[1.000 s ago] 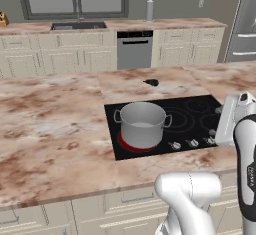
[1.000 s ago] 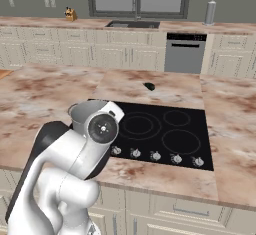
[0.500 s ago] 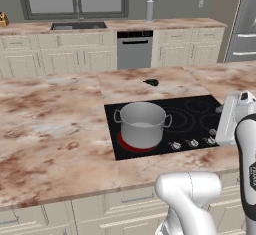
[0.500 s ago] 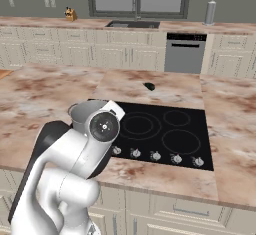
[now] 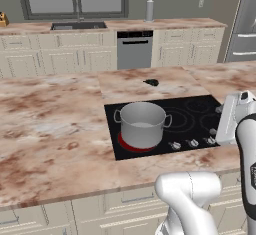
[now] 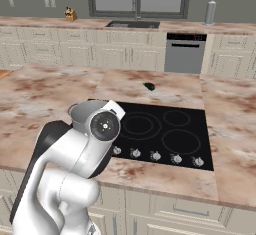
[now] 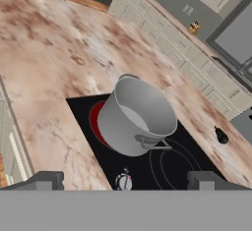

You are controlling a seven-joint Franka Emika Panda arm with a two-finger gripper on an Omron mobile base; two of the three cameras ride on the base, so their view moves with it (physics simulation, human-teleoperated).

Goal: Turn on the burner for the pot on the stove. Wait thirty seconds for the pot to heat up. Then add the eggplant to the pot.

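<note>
Three views: two from the base, one from the hand.
Pot: grey brushed-steel cylindrical stockpot (image 5: pixel 142 124), lidless, two small loop handles at the rim, standing upright on the front-left zone of the cooktop. From the right base camera the white arm hides its lower right part; much of the rim and the left side still show there.
Burner: round cooking zone (image 5: pixel 128 145) glowing red under the pot. The left base view shows a red crescent at the pot's front-left; the hand view (image 7: pixel 97 122) shows red along one side of the pot's base.
Stove: flat black glass cooktop (image 5: pixel 195 114) with grey ring markings, set into the marbled brown-and-cream counter (image 5: pixel 55 124). Right base view shows three unlit ring zones (image 6: pixel 180 141) plainly.
Knobs: row of small silver knobs (image 6: pixel 156 155) along the cooktop's front edge; the right base view shows five, the left base view a few, the hand view one (image 7: pixel 123 181) between the fingertips.
Eggplant: small dark oblong vegetable (image 5: pixel 151 82) lying on the counter just behind the cooktop, well apart from the pot; also seen at (image 6: pixel 149 86) and (image 7: pixel 222 136).
Gripper: two-finger gripper (image 7: pixel 125 180), fingers spread wide, holding nothing, raised over the cooktop's front edge near the pot.
Background: steel dishwasher (image 5: pixel 134 49) in the far cabinet run.
</note>
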